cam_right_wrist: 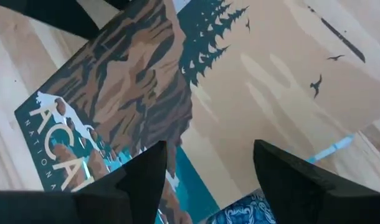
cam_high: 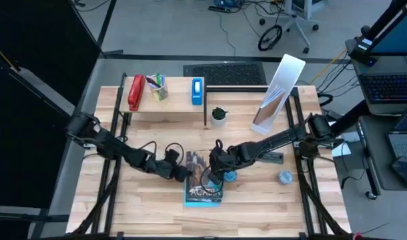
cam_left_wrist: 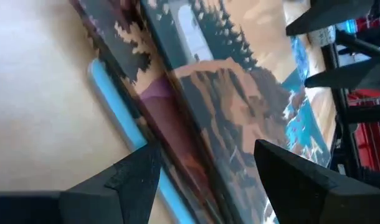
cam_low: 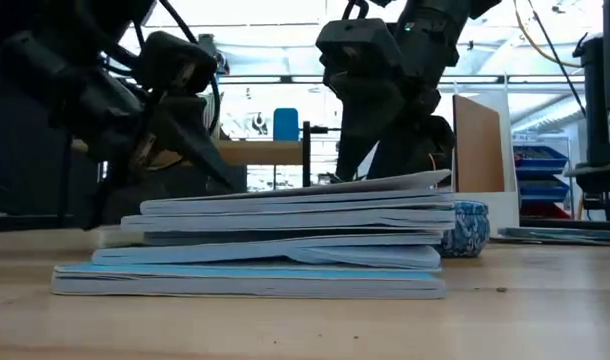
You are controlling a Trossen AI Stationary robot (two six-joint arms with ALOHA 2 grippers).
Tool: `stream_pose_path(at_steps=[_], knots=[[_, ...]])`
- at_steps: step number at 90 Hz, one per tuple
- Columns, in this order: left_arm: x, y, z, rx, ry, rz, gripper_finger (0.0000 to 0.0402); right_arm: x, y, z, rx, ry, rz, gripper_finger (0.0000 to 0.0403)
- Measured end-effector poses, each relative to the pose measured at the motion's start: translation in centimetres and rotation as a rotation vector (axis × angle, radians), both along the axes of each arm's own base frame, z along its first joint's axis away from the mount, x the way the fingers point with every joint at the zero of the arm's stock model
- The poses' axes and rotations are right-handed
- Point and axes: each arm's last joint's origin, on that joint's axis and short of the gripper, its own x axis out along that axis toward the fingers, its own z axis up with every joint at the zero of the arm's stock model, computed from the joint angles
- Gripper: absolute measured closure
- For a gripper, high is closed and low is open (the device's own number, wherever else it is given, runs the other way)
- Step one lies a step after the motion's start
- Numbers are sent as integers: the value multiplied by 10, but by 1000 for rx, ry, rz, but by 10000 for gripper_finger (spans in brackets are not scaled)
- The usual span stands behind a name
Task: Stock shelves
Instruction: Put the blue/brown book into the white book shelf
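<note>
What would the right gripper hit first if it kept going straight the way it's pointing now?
Most likely the top booklet of the stack. The right gripper is open and aimed down at its cover, with nothing visible between; how near it is stays unclear.

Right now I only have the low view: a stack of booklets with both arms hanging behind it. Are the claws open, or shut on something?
Observer: Both are open. In the wrist views the left claw and the right claw are each spread over the top booklet and neither holds anything.
Operator: What's on the shelf already? I can barely see it behind the arms.
Observer: From above, the wooden shelf carries a red stapler, a cup of pens and a blue item. The white file holder is off to its right.
</note>
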Motion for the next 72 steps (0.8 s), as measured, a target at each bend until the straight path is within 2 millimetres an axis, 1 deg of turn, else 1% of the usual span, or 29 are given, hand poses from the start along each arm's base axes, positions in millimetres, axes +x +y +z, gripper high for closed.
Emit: stream_pose_path(at_steps=[19,30,51,72], knots=[[1,0,3,-4,-15,0,159,-7,2,3,-3,40,-3,184],[1,2,2,21,-9,-6,159,-7,2,3,-3,40,-3,184],[6,11,-3,19,8,15,159,-3,5,-4,-21,31,-20,184],[13,10,-7,-17,-46,-6,159,1,6,-8,-15,9,-22,184]])
